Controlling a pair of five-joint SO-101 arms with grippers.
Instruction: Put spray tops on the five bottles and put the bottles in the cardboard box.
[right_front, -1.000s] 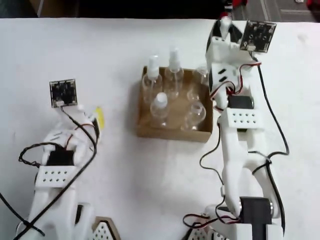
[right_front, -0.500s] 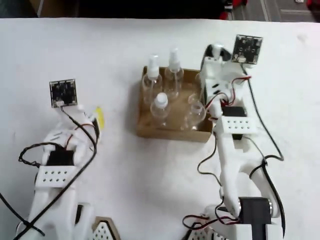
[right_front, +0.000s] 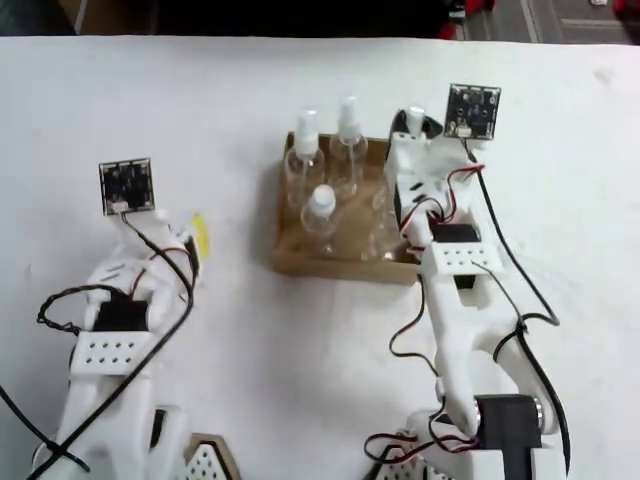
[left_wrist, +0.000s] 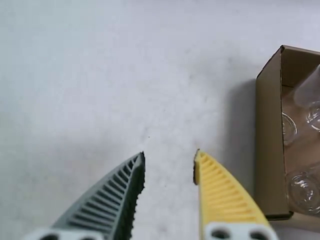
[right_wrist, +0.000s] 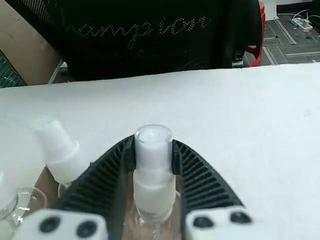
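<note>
At the cardboard box's (right_front: 340, 266) far corner, right gripper (right_wrist: 153, 152) clamps a spray top (right_wrist: 153, 137), likely for lowering; left gripper (left_wrist: 169, 165) gapes idle.

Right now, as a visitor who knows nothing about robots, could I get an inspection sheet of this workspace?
Surface: white table.
Job's things: cardboard box mid-table. Three bottles with spray tops stand in it. A fourth spray top is in the right gripper. What lies under that arm is hidden.
Clutter: nothing seen.
Grippers: left gripper open above the table, beside the box. Right gripper shut on the spray top, near the box's far corner.
Cables: black and red wires run along both arms.
Surroundings: black chair behind the table.
</note>
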